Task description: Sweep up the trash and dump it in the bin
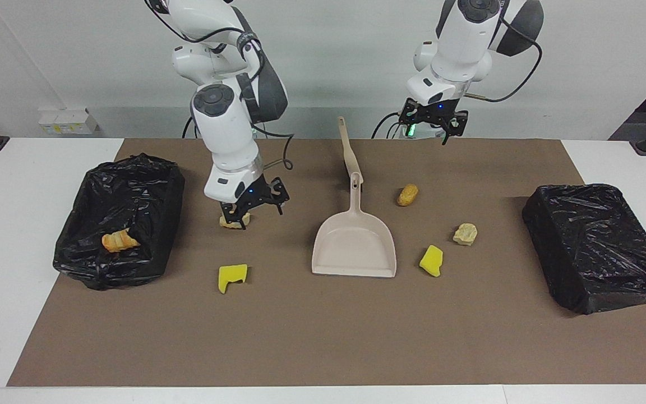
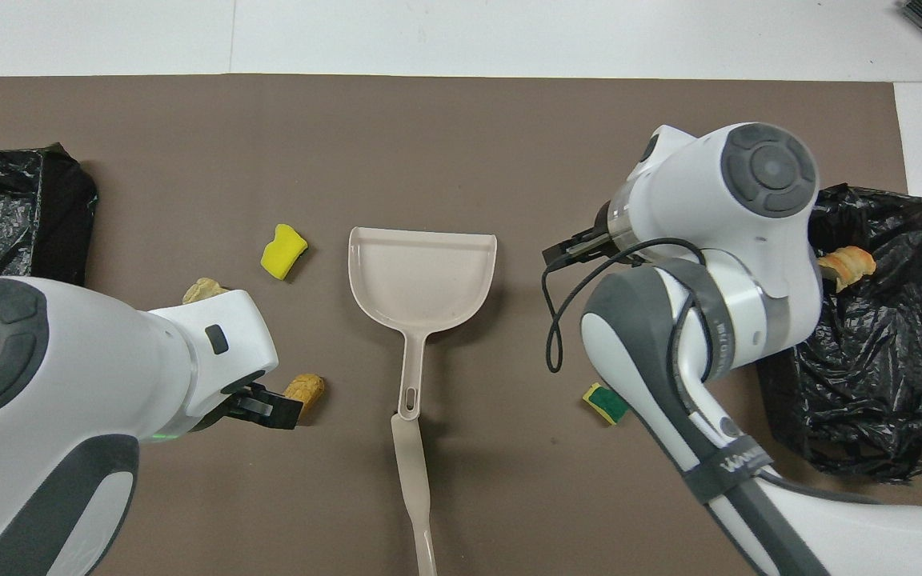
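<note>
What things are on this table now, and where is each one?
dustpan: one, beige, mid mat
hand brush: one, beige, at the dustpan's handle
yellow sponge chunks: two, either side of dustpan
green-and-yellow sponge: one, partly under right arm
beige lumps: two
orange-brown lump: one, beside handle
bins: two, black-bagged, table's ends
scrap: one, orange, in bin
mat: one, brown
table: white
right gripper: open, low over a beige lump
left gripper: open, raised
</note>
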`<state>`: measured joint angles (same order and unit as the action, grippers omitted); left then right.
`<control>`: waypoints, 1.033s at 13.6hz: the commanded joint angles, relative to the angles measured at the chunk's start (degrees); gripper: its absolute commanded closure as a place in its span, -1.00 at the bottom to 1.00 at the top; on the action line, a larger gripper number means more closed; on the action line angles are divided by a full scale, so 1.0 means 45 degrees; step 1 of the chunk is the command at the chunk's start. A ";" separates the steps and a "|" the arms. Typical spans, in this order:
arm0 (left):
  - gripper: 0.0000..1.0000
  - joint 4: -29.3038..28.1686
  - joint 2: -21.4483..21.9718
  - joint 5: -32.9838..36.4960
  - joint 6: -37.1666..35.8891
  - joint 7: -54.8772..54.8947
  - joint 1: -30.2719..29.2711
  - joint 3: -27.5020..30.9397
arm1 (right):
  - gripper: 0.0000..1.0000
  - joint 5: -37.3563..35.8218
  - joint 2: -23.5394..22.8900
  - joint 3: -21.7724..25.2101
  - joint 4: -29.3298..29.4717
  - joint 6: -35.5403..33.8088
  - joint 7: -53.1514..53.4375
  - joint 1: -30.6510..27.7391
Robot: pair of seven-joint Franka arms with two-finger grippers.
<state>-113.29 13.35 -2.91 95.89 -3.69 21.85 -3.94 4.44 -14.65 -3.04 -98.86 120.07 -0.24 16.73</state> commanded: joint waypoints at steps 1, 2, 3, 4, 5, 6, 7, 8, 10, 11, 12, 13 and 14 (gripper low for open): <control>-1.00 -0.0509 0.0431 -0.0192 0.0332 -0.0117 0.0106 0.0153 | -1.00 0.0146 -0.1116 0.0031 0.0949 0.0192 0.2700 0.0539; -1.00 -0.0509 0.0451 -0.0192 0.0274 -0.0137 0.0106 0.0133 | -1.00 0.0126 -0.1565 0.0031 0.1301 0.0192 0.3542 0.0772; -1.00 -0.0528 0.0470 -0.0192 0.0196 -0.0137 0.0164 0.0133 | -1.00 0.0049 -0.1975 0.0031 0.1517 0.0211 0.4130 0.1142; -1.00 -0.0606 0.0528 -0.0192 0.0195 -0.0156 0.0223 0.0133 | -1.00 0.0009 -0.2463 0.0031 0.1925 0.0385 0.4832 0.1629; -1.00 -0.0781 0.0626 -0.0192 0.0234 -0.0195 0.0262 0.0114 | -1.00 -0.0069 -0.2796 0.0050 0.2258 0.0484 0.5632 0.1885; -1.00 -0.1053 0.0762 -0.0211 0.0253 -0.0389 0.0514 0.0114 | -1.00 -0.0069 -0.2858 0.0031 0.2358 0.0485 0.6239 0.2081; -1.00 -0.1578 0.1092 -0.0250 0.0350 -0.0816 0.0980 0.0133 | -1.00 0.0085 -0.2820 0.0031 0.2359 0.0465 0.6806 0.2296; -1.00 -0.2124 0.1424 -0.0270 0.0390 -0.1188 0.1372 0.0114 | -1.00 0.0222 -0.2781 0.0031 0.2359 0.0465 0.7508 0.2453; -1.00 -0.3315 0.1952 -0.0794 0.0758 -0.2143 0.2368 0.0114 | -1.00 0.0708 -0.2664 -0.0105 0.2165 0.0096 0.8216 0.2609; -1.00 -0.3998 0.2129 -0.0991 0.1303 -0.3038 0.2797 0.0114 | -1.00 0.1215 -0.2566 -0.0164 0.2144 -0.0447 0.8334 0.2630; -1.00 -0.4488 0.2150 -0.1148 0.1850 -0.3956 0.3478 0.0114 | -1.00 0.1606 -0.2527 -0.0165 0.2125 -0.0704 0.8741 0.2649; -1.00 -0.5035 0.2131 -0.1343 0.2532 -0.4912 0.4181 0.0114 | -1.00 0.1649 -0.2468 -0.0165 0.2105 -0.0784 0.8939 0.2669; -1.00 -0.5543 0.1995 -0.1480 0.3274 -0.5695 0.4865 0.0114 | -1.00 0.1649 -0.2448 -0.0165 0.2086 -0.0862 0.8941 0.2669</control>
<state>-132.07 20.56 -8.18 104.61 -23.12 38.25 -4.46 10.41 -26.52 -3.38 -89.39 117.71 38.30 29.13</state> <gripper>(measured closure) 0.000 0.000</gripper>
